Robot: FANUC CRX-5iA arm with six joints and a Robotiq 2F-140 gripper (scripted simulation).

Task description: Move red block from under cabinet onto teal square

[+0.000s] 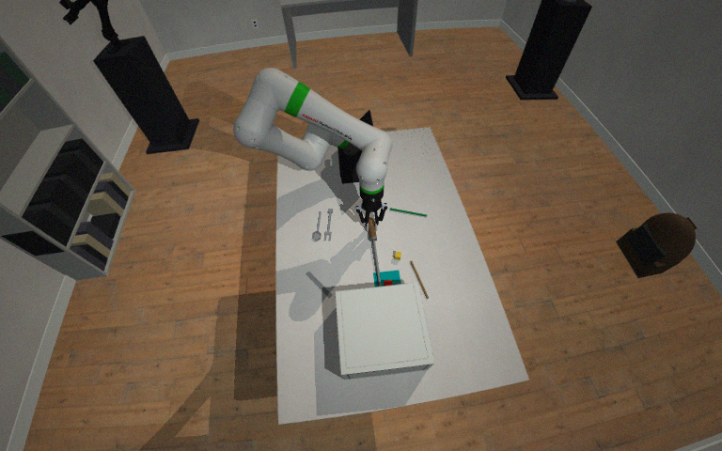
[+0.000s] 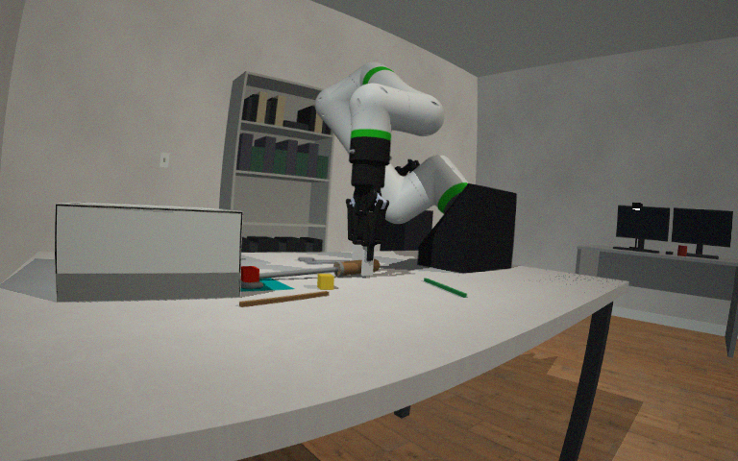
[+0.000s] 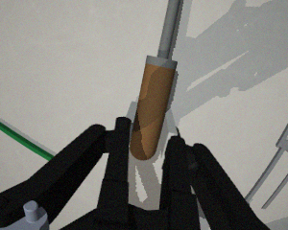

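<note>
Red block [image 2: 250, 274], one only, sits at the front edge of the white cabinet [image 2: 147, 251], on the teal square [image 2: 273, 284]; from the top view it seems partly tucked under the cabinet lip, though the small size makes this uncertain. The pincer [image 3: 150, 153] points down and is clamped on the brown wooden handle [image 3: 152, 105] of a tool whose single grey metal shaft [image 3: 173, 7] runs straight ahead from the pincer to the block. Red lettering runs along the white forearm [image 1: 331, 119] in the top view, too small to read. One yellow cube [image 2: 326, 280] lies ahead of the pincer and a little to one side of the shaft. One green rod [image 2: 445, 287] lies just beside the pincer, on the cube's side. One brown stick [image 2: 283, 299] lies past the cube, near the cabinet corner. Two grey utensils [image 1: 322, 225], a spoon and a fork, lie side by side on the pincer's other side. All rest on one white table [image 2: 361, 342]
</note>
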